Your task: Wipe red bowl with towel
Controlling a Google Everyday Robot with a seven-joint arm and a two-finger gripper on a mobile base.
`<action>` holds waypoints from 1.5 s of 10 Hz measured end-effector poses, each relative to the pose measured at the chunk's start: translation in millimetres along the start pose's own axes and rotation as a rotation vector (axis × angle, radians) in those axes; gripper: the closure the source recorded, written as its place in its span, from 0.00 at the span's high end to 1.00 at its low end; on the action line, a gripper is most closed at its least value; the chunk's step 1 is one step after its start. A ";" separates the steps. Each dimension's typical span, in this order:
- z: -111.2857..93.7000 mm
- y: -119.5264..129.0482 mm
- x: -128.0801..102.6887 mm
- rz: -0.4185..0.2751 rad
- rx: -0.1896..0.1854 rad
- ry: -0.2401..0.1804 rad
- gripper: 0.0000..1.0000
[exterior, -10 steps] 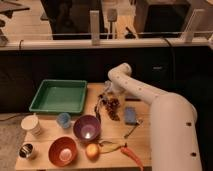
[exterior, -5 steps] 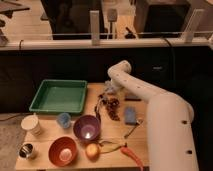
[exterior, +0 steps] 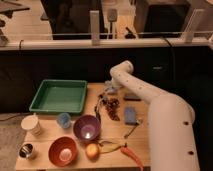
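The red bowl (exterior: 63, 151) sits near the table's front left edge, open side up. A dark patterned towel (exterior: 112, 107) lies crumpled in the middle of the table, right of the green tray. My gripper (exterior: 108, 93) is at the end of the white arm (exterior: 150, 100), low over the table just above and behind the towel. The arm reaches in from the right. The red bowl is well to the front left of the gripper.
A green tray (exterior: 59, 96) lies at the back left. A purple bowl (exterior: 86, 128), small blue cup (exterior: 63, 120), white cup (exterior: 31, 124), metal cup (exterior: 27, 150), orange fruit (exterior: 92, 150), banana peel and carrot (exterior: 131, 153) fill the front. A blue sponge (exterior: 131, 115) lies right of the towel.
The arm has shifted slightly; the gripper stays behind the towel at the table's middle. The bowls and other objects have not moved.
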 end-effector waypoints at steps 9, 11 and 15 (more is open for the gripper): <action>38.7 -36.9 -19.2 -0.033 0.030 -0.086 0.62; 40.4 -39.5 -16.6 -0.033 0.048 -0.161 0.41; 40.0 -35.4 -21.1 -0.054 0.033 -0.171 0.02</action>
